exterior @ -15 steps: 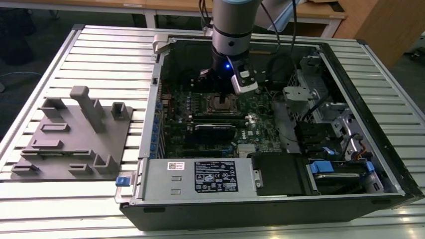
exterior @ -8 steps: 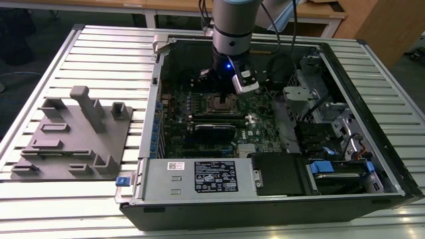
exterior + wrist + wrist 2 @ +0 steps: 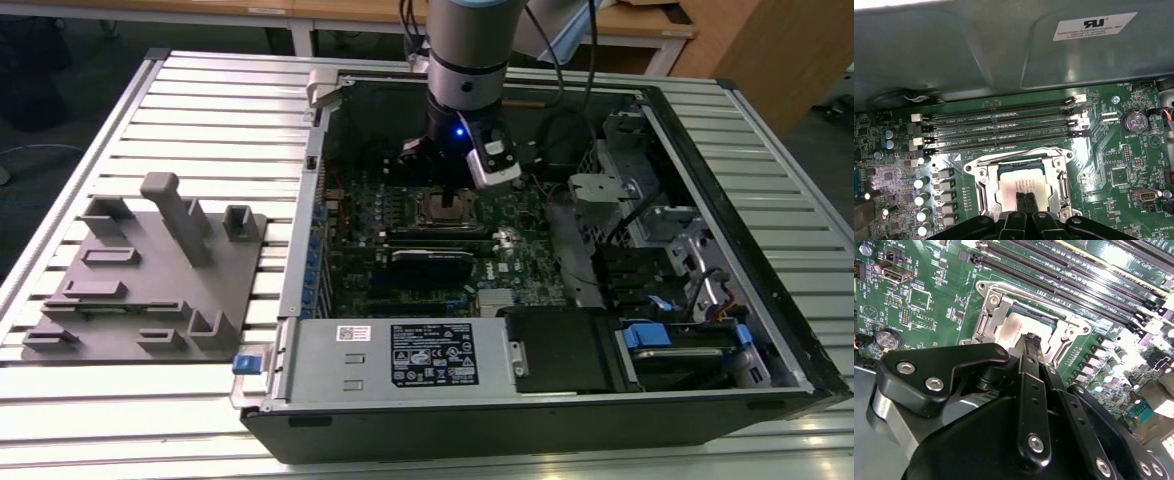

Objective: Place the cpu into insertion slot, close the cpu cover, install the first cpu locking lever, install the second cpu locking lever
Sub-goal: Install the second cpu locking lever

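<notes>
The cpu [image 3: 1016,185], a dull silver square, lies flat in the insertion slot [image 3: 447,208] on the green board. Around it lies the cpu cover [image 3: 985,186], a silvery frame resting level over the chip's edges. A thin wire lever [image 3: 1019,157] runs along the frame's side nearest the memory slots. My gripper [image 3: 1025,196] stands straight above the chip, its two black fingers pressed together with nothing between them and their tips at or just over the chip's top. In the second wrist view the gripper [image 3: 1032,338] covers part of the cpu [image 3: 1006,330].
Long black memory slots [image 3: 1004,127] run beside the socket, and a row of capacitors [image 3: 921,200] stands on another side. A black expansion card [image 3: 431,257], the power supply [image 3: 400,355] and the case walls hem in the board. A grey fixture block [image 3: 147,270] sits on the table.
</notes>
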Motion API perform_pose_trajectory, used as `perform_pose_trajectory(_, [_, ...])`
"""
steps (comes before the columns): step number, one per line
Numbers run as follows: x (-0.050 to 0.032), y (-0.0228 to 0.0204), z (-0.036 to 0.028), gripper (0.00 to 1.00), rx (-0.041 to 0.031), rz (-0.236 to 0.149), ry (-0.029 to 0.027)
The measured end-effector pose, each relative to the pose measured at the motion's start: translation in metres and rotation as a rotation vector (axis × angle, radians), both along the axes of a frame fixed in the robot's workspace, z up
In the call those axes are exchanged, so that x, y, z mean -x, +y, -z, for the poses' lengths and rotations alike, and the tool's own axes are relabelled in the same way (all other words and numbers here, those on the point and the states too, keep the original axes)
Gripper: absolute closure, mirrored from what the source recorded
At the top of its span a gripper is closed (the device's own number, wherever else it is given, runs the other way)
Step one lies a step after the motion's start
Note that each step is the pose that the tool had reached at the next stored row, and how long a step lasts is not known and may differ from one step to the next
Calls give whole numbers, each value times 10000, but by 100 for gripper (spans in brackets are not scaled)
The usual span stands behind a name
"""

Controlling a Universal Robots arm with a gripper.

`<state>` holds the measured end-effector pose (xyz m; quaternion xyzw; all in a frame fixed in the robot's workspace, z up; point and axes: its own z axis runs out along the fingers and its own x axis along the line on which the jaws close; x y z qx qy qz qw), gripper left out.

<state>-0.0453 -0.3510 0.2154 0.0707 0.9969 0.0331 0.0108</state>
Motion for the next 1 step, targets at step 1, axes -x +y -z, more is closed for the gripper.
perform_pose_trajectory(1, [0,0,0,90,1,0,0])
